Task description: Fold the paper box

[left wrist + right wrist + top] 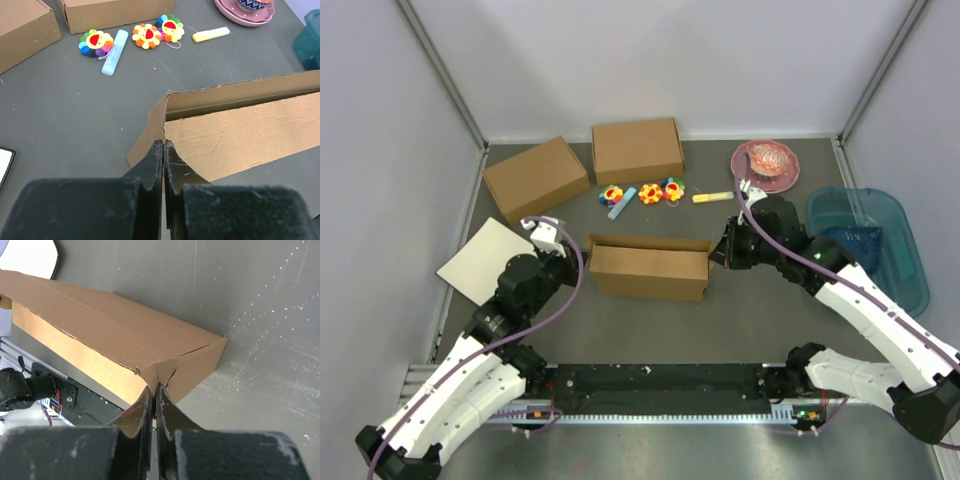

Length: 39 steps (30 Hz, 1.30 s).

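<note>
Holding the paper box (648, 270) at both ends. It sits mid-table on the grey table (750, 320), long side facing the arm bases. Left gripper (163, 150): fingers pressed together on the box's left end corner, with the thin cardboard edge pinched between them. Right gripper (154, 392): likewise clamped on the right end corner, where the end flap creases. Behind the box and apart from it are a left brown box (536, 180) and a far brown box (637, 150). Off-white board (486, 260) lies to the left.
</note>
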Available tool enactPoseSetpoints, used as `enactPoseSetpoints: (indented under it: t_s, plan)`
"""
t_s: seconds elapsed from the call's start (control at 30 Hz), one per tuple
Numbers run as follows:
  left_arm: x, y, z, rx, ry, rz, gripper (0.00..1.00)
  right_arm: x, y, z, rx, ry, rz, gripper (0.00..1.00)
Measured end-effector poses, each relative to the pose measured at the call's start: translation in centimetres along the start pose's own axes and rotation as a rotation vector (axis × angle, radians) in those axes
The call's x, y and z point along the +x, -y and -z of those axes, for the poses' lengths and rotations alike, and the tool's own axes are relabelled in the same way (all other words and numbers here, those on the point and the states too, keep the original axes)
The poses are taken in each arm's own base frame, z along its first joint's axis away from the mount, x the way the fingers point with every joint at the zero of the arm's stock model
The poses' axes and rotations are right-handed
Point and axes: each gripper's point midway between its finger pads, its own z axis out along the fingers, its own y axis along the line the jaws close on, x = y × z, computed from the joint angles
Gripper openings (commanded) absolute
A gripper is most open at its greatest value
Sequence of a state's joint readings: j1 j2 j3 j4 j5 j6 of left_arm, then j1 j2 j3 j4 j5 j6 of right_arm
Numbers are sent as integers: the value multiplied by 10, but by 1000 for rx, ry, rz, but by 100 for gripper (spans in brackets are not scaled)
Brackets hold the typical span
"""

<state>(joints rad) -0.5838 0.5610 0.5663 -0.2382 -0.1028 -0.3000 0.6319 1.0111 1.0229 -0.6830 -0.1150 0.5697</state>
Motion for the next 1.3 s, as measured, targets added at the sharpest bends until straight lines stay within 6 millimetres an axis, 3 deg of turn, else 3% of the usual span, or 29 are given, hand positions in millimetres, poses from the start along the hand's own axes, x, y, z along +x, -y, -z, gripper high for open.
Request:
enactPoseSetpoints:
  t_s: [0.6, 1.3]
  plan:
    - [0, 0, -1, 1, 4, 1, 0, -3, 0, -5, -6, 51, -102, 0]
    - [-1, 2, -2, 12, 14, 15, 0, -11, 17, -15, 4, 239, 31, 0]
